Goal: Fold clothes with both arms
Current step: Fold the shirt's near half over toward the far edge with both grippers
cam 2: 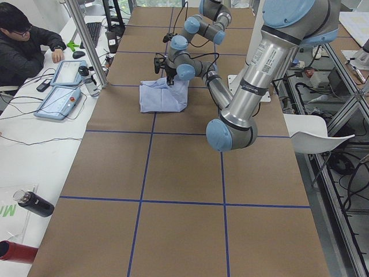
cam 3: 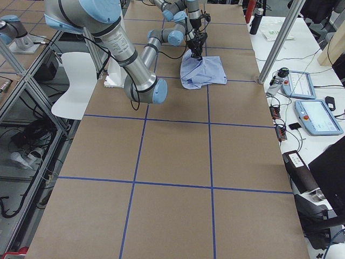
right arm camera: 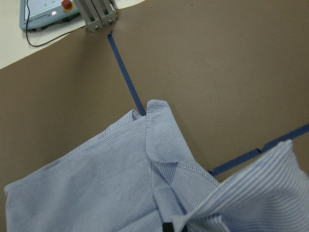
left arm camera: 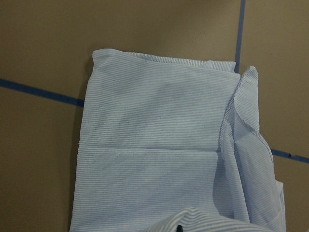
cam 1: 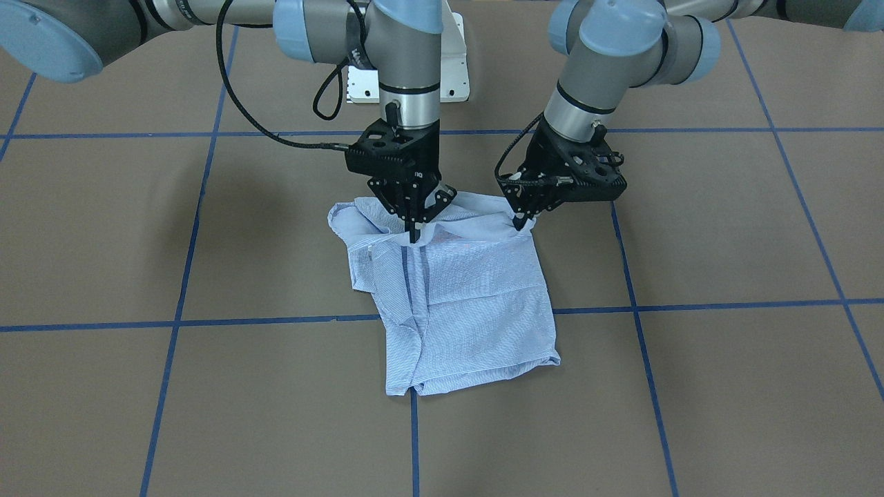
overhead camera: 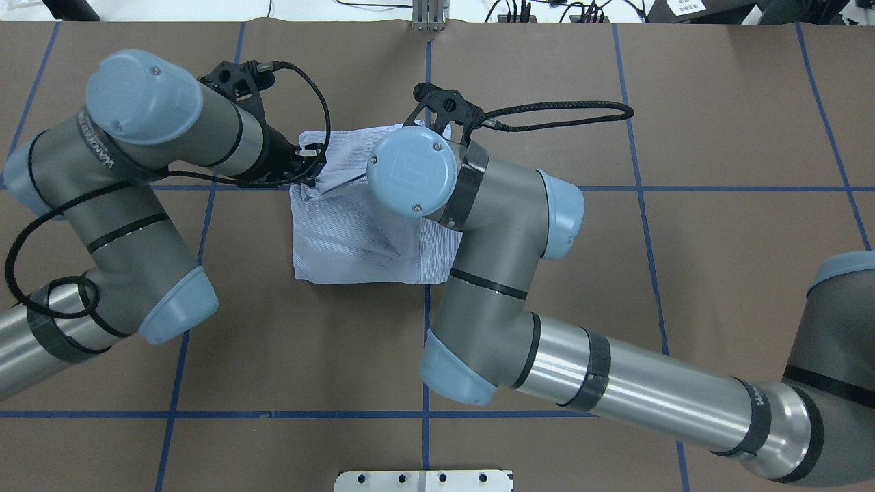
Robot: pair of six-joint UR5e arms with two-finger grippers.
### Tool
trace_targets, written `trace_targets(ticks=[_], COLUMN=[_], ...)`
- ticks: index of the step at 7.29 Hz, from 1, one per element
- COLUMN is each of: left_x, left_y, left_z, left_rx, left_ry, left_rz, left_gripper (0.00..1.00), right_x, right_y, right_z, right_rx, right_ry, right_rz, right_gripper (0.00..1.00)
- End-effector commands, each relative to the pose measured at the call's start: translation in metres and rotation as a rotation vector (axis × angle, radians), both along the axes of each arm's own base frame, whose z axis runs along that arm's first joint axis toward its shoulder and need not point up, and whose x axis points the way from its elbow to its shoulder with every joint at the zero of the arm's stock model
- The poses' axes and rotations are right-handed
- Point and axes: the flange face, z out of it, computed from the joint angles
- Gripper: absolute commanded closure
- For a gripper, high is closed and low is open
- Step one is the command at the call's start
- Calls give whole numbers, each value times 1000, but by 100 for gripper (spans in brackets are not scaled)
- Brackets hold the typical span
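The clothes are one light blue-and-white striped shirt (cam 1: pixel 469 304), folded into a rough rectangle on the brown table, also in the overhead view (overhead camera: pixel 348 239). My right gripper (cam 1: pixel 413 233) is shut on the shirt's edge nearest the robot, close to the collar. My left gripper (cam 1: pixel 521 221) is shut on the same edge at the other corner. Both pinched spots are lifted well off the table. In the overhead view the left gripper (overhead camera: pixel 309 174) shows at the cloth, while the right wrist hides the right gripper's fingertips. Each wrist view shows the shirt (left arm camera: pixel 159 159) (right arm camera: pixel 96 188) rising toward the lens.
Blue tape lines (cam 1: pixel 414 442) cross the brown table. The white base plate (cam 1: pixel 442 69) sits behind the shirt. A person (cam 2: pixel 23 40) sits at a side desk with teach pendants (cam 2: pixel 60 95), and a metal post (cam 2: pixel 86 46) stands at the table's edge.
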Motion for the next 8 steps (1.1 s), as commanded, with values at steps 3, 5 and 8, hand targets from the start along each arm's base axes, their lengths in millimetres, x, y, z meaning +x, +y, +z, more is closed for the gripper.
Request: trace_targets(ticks=[3, 5, 8], left_x=[43, 39, 51], left_y=[-71, -99, -139], left_z=[17, 38, 60], left_rx=[29, 90, 110], left_ry=[-49, -81, -104], left_rz=[6, 22, 18], left_gripper=[100, 100, 100], right_x=[-36, -36, -43], right_y=[-69, -90, -111], right_z=[4, 16, 36], right_rx=[16, 38, 53], right_ry=[41, 93, 117], right_rz=[-49, -88, -136], right_gripper=[100, 100, 100])
